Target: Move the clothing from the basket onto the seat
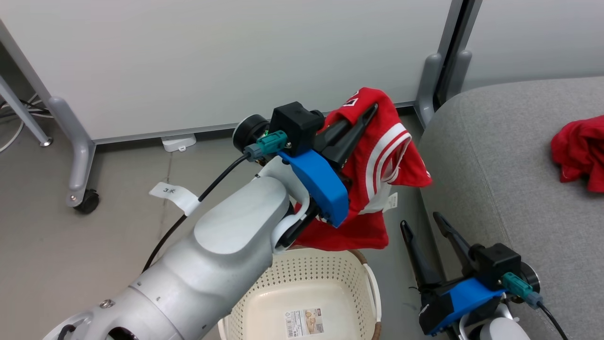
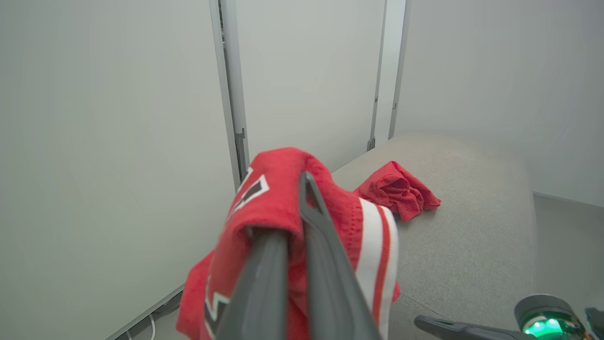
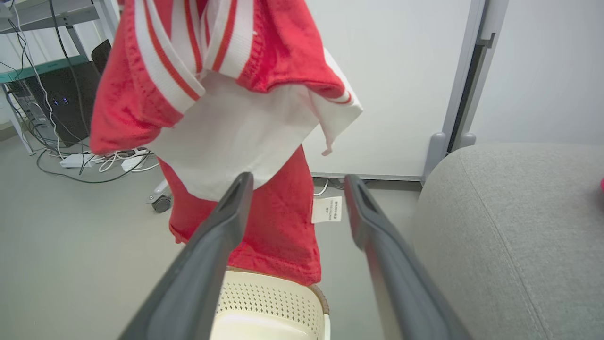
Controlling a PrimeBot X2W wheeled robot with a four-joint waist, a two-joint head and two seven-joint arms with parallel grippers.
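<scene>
My left gripper (image 1: 365,115) is shut on a red jersey (image 1: 377,170) with white stripes and hangs it in the air above the far rim of the cream basket (image 1: 311,278). In the left wrist view the jersey (image 2: 278,203) drapes over the closed fingers (image 2: 321,245). A plain red garment (image 1: 580,151) lies crumpled on the grey seat (image 1: 509,179) at the right. My right gripper (image 1: 422,223) stands open and empty, low between basket and seat. In the right wrist view the jersey (image 3: 226,94) hangs over the basket (image 3: 264,302), beyond the spread fingers (image 3: 226,222).
A white partition wall (image 1: 226,61) with grey wheeled feet (image 1: 80,160) stands behind. A paper label (image 1: 302,323) lies on the basket's floor. Cables and a dark computer case (image 3: 61,104) sit on the floor at the left in the right wrist view.
</scene>
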